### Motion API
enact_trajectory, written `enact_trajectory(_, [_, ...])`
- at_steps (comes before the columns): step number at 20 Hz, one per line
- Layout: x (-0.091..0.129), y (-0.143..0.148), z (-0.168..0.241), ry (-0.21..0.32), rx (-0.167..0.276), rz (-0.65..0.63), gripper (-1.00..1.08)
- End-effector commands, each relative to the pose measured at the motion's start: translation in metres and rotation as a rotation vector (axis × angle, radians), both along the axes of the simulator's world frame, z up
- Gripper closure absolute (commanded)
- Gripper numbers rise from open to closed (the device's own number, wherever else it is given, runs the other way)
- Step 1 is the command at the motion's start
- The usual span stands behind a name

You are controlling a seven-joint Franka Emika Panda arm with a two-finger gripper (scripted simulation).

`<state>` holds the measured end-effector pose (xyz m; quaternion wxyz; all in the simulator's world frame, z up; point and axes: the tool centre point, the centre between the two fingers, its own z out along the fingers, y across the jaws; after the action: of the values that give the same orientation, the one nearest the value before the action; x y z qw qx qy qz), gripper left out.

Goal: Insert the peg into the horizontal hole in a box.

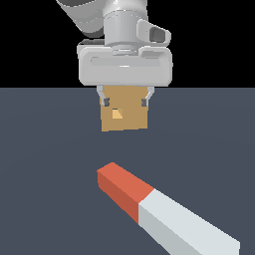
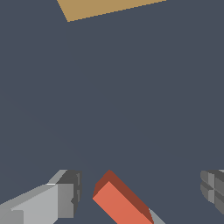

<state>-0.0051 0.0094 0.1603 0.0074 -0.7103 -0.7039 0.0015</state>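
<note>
Now the wide, empty claw (image 1: 124, 102), high at upper centre before the box (image 1: 124, 115), should descend squarely astride the peg (image 1: 164, 206) lying lower right.

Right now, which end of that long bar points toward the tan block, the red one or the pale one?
The red-orange end of the peg points toward the box; its pale grey-white part runs away from the box, toward the exterior view's lower right.
</note>
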Motion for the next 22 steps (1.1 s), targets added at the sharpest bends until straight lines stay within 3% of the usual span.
enact_trajectory(1, [0.0,0.0,0.0,0.0,0.0,0.0,-0.92])
enact_trajectory(11, [-0.001,-0.012,-0.005,-0.001,0.0,0.047,-0.92])
enact_trajectory(22, [0.0,-0.055,-0.024,-0.004,-0.001,0.208,-0.92])
